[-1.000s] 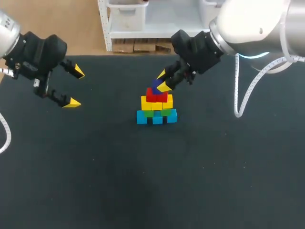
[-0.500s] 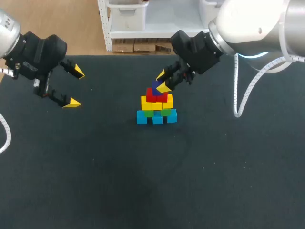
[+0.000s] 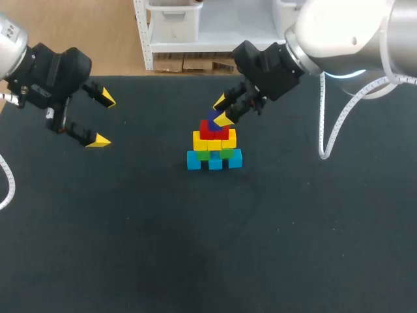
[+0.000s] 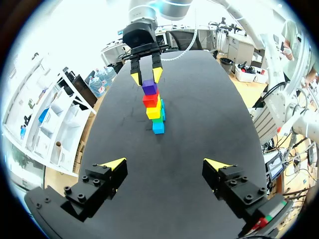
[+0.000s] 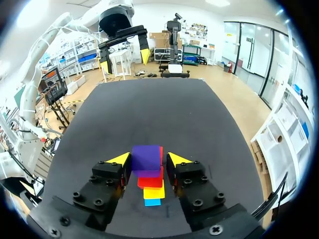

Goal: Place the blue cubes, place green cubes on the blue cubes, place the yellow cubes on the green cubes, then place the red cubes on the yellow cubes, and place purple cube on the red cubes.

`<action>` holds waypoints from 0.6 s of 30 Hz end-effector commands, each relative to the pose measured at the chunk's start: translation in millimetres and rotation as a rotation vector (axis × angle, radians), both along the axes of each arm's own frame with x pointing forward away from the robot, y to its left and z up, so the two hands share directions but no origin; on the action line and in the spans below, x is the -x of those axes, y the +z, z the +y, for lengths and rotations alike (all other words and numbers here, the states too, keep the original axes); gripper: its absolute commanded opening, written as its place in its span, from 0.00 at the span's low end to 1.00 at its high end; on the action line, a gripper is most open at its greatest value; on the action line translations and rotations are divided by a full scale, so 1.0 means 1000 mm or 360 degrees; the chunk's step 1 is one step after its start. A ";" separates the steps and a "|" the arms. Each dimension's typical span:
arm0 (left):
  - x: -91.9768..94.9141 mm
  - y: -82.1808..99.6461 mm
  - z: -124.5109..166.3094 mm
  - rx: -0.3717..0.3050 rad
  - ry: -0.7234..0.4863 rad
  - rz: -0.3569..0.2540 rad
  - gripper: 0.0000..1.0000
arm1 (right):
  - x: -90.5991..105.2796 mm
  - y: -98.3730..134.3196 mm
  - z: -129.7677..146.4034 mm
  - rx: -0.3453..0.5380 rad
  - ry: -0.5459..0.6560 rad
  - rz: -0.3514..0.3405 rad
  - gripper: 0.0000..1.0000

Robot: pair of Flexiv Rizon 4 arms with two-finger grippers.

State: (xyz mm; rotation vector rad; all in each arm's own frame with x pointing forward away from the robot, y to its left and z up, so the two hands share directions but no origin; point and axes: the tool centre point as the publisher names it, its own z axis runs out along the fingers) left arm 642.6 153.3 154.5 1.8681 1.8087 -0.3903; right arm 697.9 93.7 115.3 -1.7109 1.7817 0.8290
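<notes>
Right pincer (image 5: 149, 158) stands narrowly open astride the purple cube (image 5: 146, 160), which sits atop the red cubes (image 5: 151, 179).

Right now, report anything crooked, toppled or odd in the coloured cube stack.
Nothing stands out. The stack of coloured cubes stands upright on the black table, layers level, with the small purple cube on top, between the open fingers of the right gripper.

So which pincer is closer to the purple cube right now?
Right. The right pincer sits over the purple cube on top of the stack, a finger on either side. The left pincer hangs open far off to the left.
</notes>
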 end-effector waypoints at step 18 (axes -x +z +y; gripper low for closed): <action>0.001 -0.001 0.002 0.0009 -0.0005 -0.0008 1.00 | -0.008 -0.001 0.002 -0.0018 0.0017 0.0012 0.46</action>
